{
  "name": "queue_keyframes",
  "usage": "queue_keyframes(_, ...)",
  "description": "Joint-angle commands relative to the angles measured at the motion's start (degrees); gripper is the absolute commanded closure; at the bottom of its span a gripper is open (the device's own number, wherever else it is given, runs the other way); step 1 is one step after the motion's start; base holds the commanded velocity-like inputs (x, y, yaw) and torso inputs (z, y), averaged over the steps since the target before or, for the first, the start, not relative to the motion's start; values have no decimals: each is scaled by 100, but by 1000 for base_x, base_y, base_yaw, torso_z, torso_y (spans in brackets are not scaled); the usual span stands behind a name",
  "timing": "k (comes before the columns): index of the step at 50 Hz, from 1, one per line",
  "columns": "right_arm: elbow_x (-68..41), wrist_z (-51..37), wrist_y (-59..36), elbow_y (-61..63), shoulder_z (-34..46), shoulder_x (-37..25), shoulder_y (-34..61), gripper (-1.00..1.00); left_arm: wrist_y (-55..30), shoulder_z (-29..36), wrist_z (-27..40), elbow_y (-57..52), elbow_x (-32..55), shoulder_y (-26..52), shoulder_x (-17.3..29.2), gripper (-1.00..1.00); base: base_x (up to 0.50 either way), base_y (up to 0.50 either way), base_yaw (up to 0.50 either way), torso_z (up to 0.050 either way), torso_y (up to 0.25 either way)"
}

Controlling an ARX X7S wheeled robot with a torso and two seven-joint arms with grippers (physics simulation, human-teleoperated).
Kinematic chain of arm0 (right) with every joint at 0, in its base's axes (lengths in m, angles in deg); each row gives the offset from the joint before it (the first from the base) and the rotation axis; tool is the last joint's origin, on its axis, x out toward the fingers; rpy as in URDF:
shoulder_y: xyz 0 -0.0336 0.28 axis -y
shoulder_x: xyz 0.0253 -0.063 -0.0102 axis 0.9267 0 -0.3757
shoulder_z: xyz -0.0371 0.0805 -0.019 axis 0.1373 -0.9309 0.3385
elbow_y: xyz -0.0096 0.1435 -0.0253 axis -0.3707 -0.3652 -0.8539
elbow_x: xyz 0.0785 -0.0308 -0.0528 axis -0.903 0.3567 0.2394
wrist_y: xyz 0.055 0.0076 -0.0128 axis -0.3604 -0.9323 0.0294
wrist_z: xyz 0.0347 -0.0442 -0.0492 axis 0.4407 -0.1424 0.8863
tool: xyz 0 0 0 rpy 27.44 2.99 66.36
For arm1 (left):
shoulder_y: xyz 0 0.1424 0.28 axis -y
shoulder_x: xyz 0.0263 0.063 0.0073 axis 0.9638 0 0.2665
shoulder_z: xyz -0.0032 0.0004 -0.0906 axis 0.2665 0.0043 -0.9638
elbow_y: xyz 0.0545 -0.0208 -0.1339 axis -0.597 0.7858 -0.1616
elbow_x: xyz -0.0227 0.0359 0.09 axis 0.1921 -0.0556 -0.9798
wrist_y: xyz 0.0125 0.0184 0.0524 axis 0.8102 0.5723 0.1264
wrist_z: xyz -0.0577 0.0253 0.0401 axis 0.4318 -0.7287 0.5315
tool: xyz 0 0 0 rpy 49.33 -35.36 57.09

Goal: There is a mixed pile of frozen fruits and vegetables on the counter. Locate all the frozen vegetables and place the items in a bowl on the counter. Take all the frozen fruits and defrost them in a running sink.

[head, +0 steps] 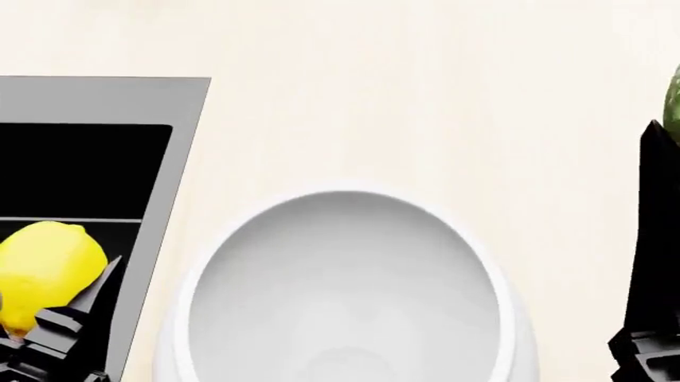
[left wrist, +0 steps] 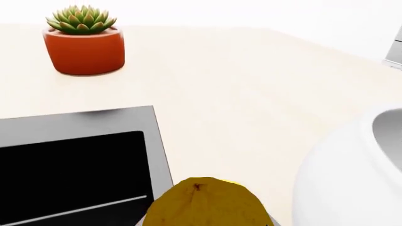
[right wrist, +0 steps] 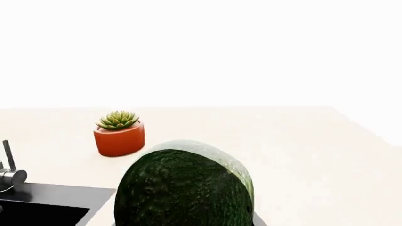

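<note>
- Left gripper (head: 53,318) cut off at head view's lower-left corner, pinching yellow lemon (head: 44,270) over black sink (head: 85,167); fingers mostly hidden.
- Grey sink rim (head: 159,207) just beside white bowl (head: 345,294); bowl's near edge cropped.
- Bare desk (head: 425,95) wide open beyond the bowl.
- Right gripper (head: 650,263) partly out of frame at right edge, clamped on mottled green oval (right wrist: 185,188), only a sliver visible from the head.
- Orange plant pot (right wrist: 119,139) well apart, far back.
</note>
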Motion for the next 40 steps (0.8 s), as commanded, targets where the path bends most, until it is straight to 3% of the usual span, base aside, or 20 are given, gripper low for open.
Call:
queue_keyframes(1,-2180,-19,971,-553,337,-1873,441,100,19,-22,293,6,222,76,16,100,0,0,0,0,0)
queue_keyframes(5,-2740,153,1099,-578,314,-2194,500,100,39,-8,292,5,199,61,25,100,0,0,0,0,0)
queue_keyframes(7,-3646,320,1071,-695,242,-2216,581,100,47,1,296,34,170,81,31,100,0,0,0,0,0)
queue_keyframes(9,-4028,369,760,-809,91,-2216,739,100,77,-50,284,-6,173,7,69,100,0,0,0,0,0)
queue_keyframes(11,-4303,330,554,-932,33,-2217,805,100,156,-562,393,-293,718,-367,367,100,0,0,0,0,0)
queue_keyframes(14,-4665,237,300,-857,135,-2217,715,100,163,-430,361,-232,549,-294,288,100,0,0,0,0,0)
queue_keyframes(15,-5525,-622,134,-1175,995,-1357,1574,100,162,-311,327,-163,400,-228,223,100,0,0,0,0,0)
queue_keyframes(16,-5206,-1482,195,-1085,1854,-498,2434,100,190,-289,271,-153,307,-267,211,100,0,0,0,0,0)
queue_keyframes(17,-5724,-2341,391,-1104,2713,52,3293,100,188,-306,286,-146,348,-258,225,100,0,0,0,0,0)
queue_keyframes(22,-5383,-2752,434,-1018,7011,475,7590,100,285,-218,150,-93,109,-318,168,100,0,0,0,0,0)
queue_keyframes(23,-5369,-2775,477,-999,7318,562,7850,100,392,-751,154,-369,560,-762,450,100,0,0,0,0,0)
queue_keyframes(27,-5250,-3018,387,-1105,7692,1075,8154,100,328,-329,171,-181,246,-439,238,100,0,0,0,0,2)
queue_keyframes(31,-5082,-3031,563,-983,7817,1501,8268,100,498,-343,-83,-162,-106,-692,253,100,0,0,0,0,0)
queue_keyframes(40,-4636,-3023,539,-994,8021,1619,7987,100,546,-245,-102,-53,-230,-582,223,100,0,0,0,0,1)
